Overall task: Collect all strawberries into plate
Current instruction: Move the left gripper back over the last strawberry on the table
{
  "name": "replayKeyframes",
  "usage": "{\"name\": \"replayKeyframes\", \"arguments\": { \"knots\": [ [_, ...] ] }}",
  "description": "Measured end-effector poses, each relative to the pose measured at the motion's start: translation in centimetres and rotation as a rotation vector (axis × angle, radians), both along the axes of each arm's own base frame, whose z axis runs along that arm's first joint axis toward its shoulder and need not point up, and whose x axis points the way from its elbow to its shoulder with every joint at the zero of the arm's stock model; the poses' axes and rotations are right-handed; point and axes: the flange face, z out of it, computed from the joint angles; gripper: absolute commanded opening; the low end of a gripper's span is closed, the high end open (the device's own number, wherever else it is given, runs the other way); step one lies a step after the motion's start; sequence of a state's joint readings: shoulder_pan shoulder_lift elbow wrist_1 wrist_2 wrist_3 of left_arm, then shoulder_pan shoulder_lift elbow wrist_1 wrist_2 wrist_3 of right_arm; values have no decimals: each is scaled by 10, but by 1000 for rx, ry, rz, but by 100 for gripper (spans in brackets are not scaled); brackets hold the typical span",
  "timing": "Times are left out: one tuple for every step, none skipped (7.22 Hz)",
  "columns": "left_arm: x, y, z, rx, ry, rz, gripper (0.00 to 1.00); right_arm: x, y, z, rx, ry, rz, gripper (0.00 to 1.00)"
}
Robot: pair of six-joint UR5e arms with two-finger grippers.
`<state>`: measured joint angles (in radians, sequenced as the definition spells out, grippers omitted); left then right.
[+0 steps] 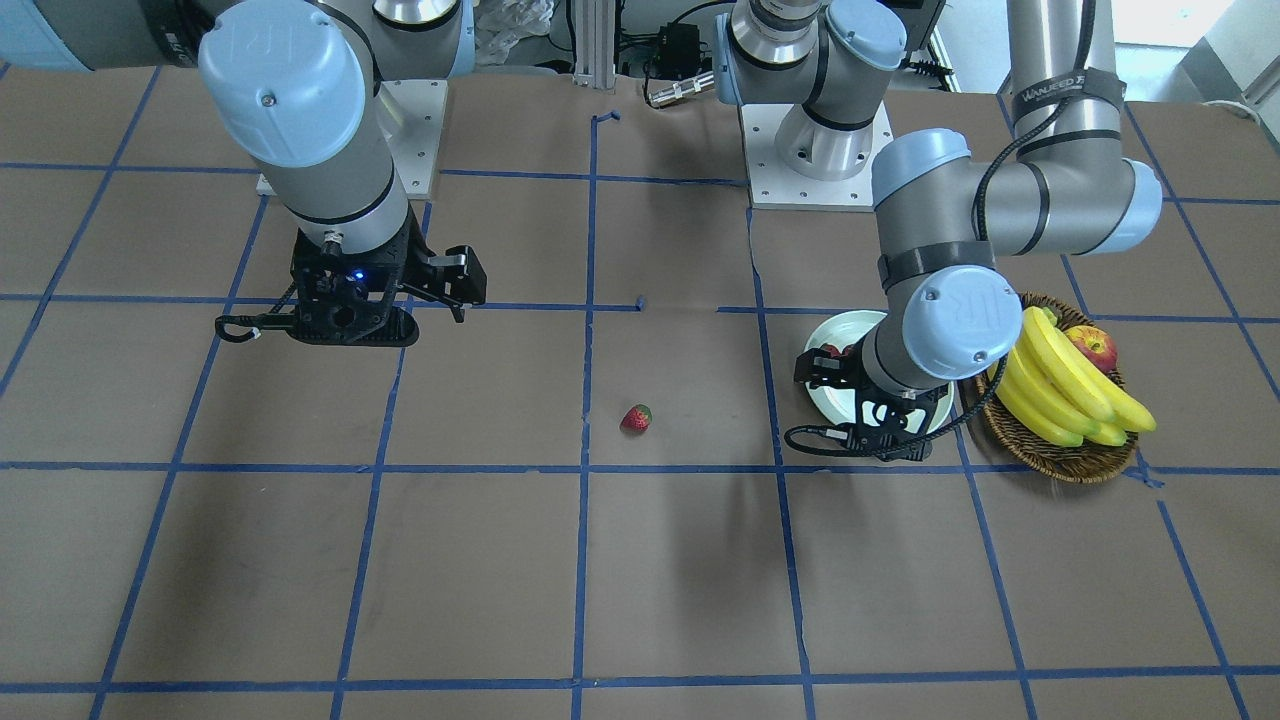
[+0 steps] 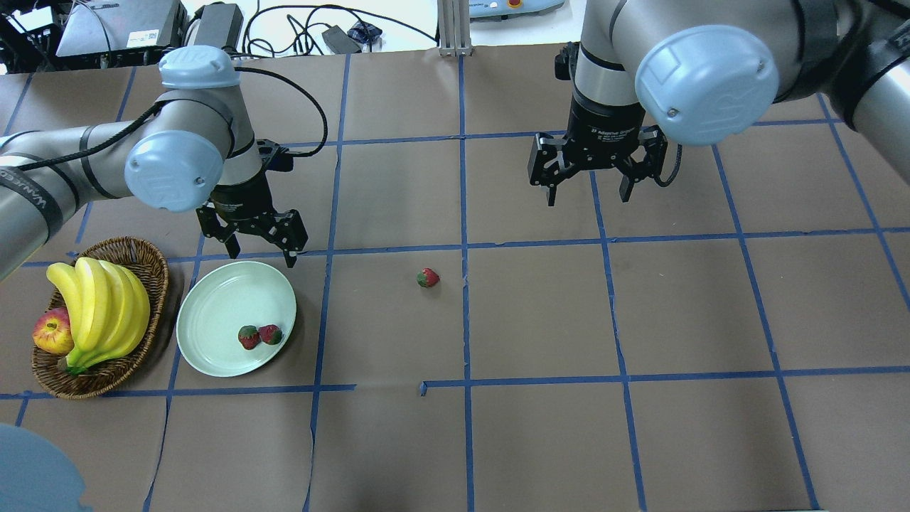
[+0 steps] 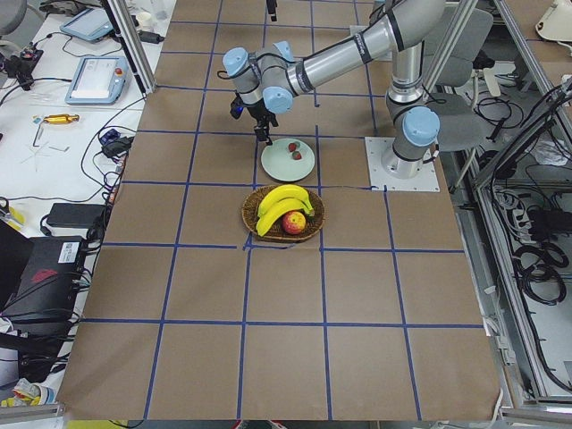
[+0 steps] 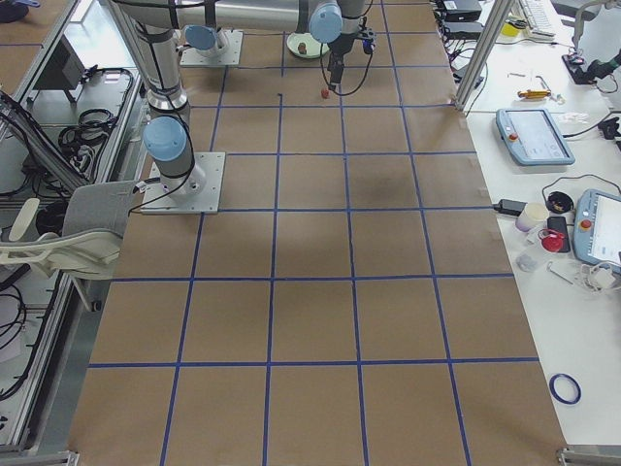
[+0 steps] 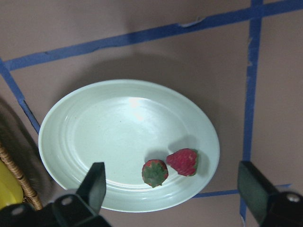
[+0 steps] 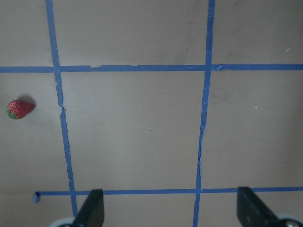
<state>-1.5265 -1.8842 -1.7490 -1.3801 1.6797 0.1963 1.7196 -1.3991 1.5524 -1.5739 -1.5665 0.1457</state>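
The wicker basket (image 2: 161, 274) left of the plate (image 2: 213, 309) holds bananas (image 2: 99, 302) and an apple (image 2: 51, 333). The plate holds two strawberries (image 2: 249, 337). My left gripper (image 2: 261, 256) hangs spread and empty beyond it. Right of the plate lies the third strawberry (image 2: 427, 277), then my right gripper (image 2: 588, 198), likewise spread.

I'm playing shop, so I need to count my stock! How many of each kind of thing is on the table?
Strawberries: 3
Apple: 1
Banana bunch: 1
Plate: 1
Basket: 1
Total: 7
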Motion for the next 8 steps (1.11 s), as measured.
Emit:
{"name": "replayKeyframes", "arguments": {
  "knots": [
    [-20,-3,0,-37,33,32,100,0,0,0,0,0,0,100],
    [-39,-6,-1,-69,78,77,100,0,0,1,-2,0,0,100],
    [-57,-7,-4,-90,111,100,100,-2,-1,3,-6,1,-2,100],
    [-74,-8,-9,-107,154,119,100,-4,-2,6,-10,4,-5,100],
    [-89,-8,-15,-106,205,150,100,-5,-2,6,-11,5,-7,100],
    [-102,-9,-23,-103,239,173,100,-5,-1,6,-11,6,-7,100],
    [-117,-8,-31,-102,252,191,100,-6,-1,5,-9,6,-7,100],
    [-133,-5,-39,-98,252,202,100,-7,-1,4,-6,6,-7,100]
  ]
}}
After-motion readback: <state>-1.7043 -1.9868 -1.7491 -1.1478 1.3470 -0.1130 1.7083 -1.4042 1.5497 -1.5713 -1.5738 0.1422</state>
